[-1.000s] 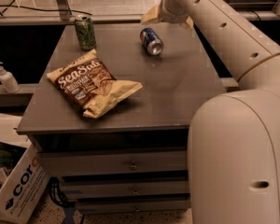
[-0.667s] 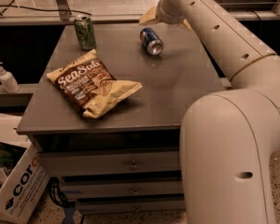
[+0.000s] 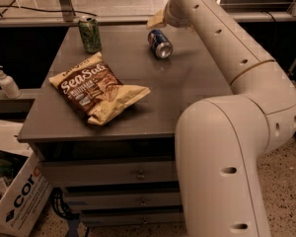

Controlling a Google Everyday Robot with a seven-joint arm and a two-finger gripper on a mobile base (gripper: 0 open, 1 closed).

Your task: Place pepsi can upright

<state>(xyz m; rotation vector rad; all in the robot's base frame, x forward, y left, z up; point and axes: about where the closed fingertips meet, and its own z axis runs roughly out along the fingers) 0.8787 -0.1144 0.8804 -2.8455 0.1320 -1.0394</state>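
The pepsi can [image 3: 160,43], dark blue with a silver end, lies on its side near the back of the grey table [image 3: 187,93], its silver end facing the camera. My gripper [image 3: 157,19] hangs just behind and above the can, at the far end of the white arm [image 3: 222,48] that reaches in from the right. Only a tan tip of it shows past the wrist. Nothing is seen held in it, and the can rests free on the table.
A green patterned can [image 3: 90,33] stands upright at the back left. A Sea Salt chip bag [image 3: 96,88] lies flat across the left middle. Drawers [image 3: 138,174] run below the tabletop. A soap dispenser [image 3: 7,82] and a cardboard box [image 3: 19,199] sit to the left.
The arm's lower bulk has swung leftward into view. The gripper stays near the same spot behind the can, and the can has not moved.
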